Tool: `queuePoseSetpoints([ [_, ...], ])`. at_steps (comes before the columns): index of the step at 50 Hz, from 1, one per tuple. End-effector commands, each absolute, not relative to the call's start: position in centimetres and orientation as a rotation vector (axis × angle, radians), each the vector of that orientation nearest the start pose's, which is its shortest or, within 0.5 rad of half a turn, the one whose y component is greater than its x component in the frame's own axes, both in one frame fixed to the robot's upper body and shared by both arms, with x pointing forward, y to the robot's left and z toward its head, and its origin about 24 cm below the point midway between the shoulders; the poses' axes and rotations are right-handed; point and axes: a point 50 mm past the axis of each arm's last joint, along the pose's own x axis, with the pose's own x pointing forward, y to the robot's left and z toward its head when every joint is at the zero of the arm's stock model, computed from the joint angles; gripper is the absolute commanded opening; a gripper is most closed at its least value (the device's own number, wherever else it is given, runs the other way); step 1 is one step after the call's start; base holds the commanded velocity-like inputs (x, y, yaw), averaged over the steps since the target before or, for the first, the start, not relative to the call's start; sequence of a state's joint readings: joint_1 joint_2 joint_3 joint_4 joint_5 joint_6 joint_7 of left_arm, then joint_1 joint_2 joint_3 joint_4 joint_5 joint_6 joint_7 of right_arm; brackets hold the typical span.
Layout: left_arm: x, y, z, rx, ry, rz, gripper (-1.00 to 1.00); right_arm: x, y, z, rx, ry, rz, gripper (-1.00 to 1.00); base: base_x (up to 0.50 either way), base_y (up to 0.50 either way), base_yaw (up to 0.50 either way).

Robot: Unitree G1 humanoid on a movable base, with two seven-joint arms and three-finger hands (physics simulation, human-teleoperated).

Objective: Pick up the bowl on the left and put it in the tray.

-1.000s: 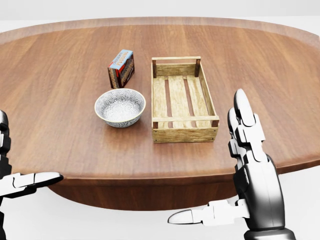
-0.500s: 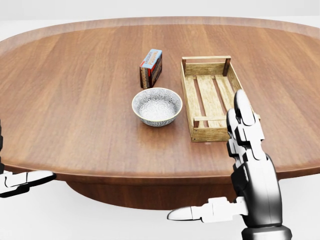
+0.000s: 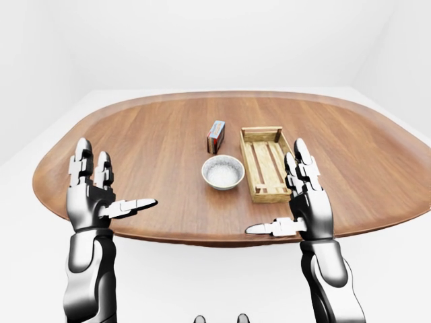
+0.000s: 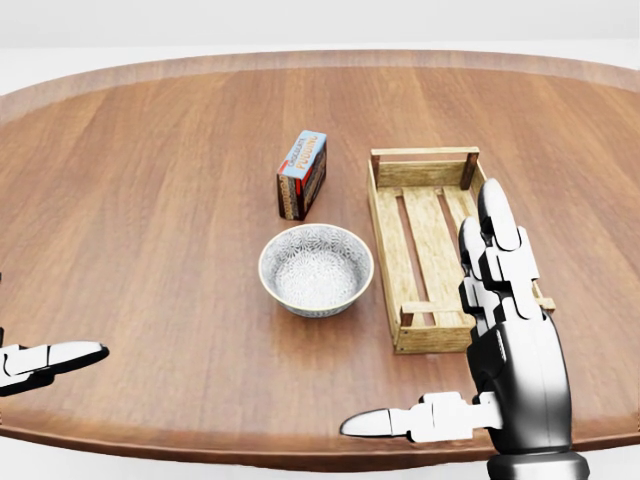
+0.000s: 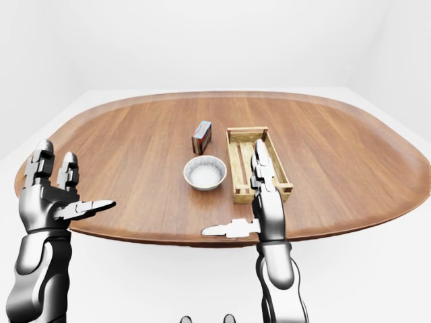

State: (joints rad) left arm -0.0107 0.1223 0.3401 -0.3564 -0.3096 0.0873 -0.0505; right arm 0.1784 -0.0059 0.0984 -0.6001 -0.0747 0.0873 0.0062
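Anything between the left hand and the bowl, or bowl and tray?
Nothing visible. Bare table lies between the open left hand and the bowl, and between bowl and tray. The box stands above the bowl in the head view, aside.

Glossy wood table (image 4: 150, 200); rough slatted wooden tray (image 4: 385, 235); speckled ceramic-looking bowl (image 4: 316, 270); printed cardboard box (image 4: 302, 173); black and white plastic-looking hands noted.

1. A broad oval table (image 4: 150, 200) of reddish-brown wood takes up most of the head view.
2. A bowl (image 4: 316, 270) stands upright on it near the middle (speckled grey-white inside).
3. A slatted wooden tray (image 4: 385, 240) lies just right of the bowl, a narrow gap between them, its long sides running up the view.
4. A small printed box (image 4: 302, 174) stands on edge above the bowl, near the tray's upper left corner, touching neither.
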Motion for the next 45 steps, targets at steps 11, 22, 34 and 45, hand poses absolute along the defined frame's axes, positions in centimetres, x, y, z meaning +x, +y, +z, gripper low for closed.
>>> queuePoseSetpoints([
  [11,23.2,23.8,13.3,-0.127,-0.358,0.193,1.00,20.5,-14.1,13.1,-0.058,-0.338,0.023,1.00,0.50,0.00,0.00],
  [22,23.2,23.8,13.2,-0.123,-0.353,0.189,1.00,20.5,-14.4,12.7,-0.056,-0.317,0.012,1.00,0.50,0.00,0.00],
  [34,23.0,23.8,13.4,-0.123,-0.364,0.188,1.00,19.9,-14.6,13.5,-0.059,-0.353,0.011,1.00,0.50,0.00,0.00],
  [45,22.9,23.9,13.7,-0.128,-0.375,0.193,1.00,19.8,-13.3,14.9,-0.144,-0.423,0.113,1.00,0.09,0.00,0.00],
])
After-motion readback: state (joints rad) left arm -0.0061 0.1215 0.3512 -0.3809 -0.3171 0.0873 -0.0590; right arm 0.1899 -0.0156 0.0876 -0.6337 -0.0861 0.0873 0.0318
